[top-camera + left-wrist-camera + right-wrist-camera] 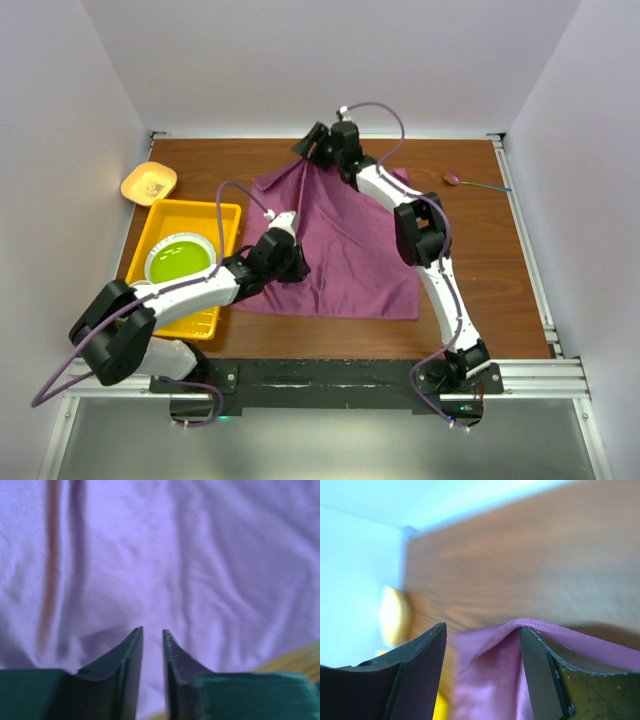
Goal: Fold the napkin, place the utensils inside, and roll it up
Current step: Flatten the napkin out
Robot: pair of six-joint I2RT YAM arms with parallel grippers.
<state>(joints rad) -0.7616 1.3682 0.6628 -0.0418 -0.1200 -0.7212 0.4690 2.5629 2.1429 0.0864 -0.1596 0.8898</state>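
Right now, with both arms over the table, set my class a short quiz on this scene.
1. True or false: the green plate sits in the yellow tray.
2. The right gripper is at the napkin's: A, near edge; B, far edge; C, middle?
3. Fill in: seen from above, the spoon lies to the napkin's ____.
Key: 1 true; 2 B; 3 right.

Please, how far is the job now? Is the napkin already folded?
Nothing looks finished yet. The napkin lies mostly spread on the table, without a clean fold. In hand: the right gripper, jaws apart, has the napkin's far edge in the gap; the left gripper hangs over the near left part. Left: folding, putting the spoon by the far right edge inside, rolling.
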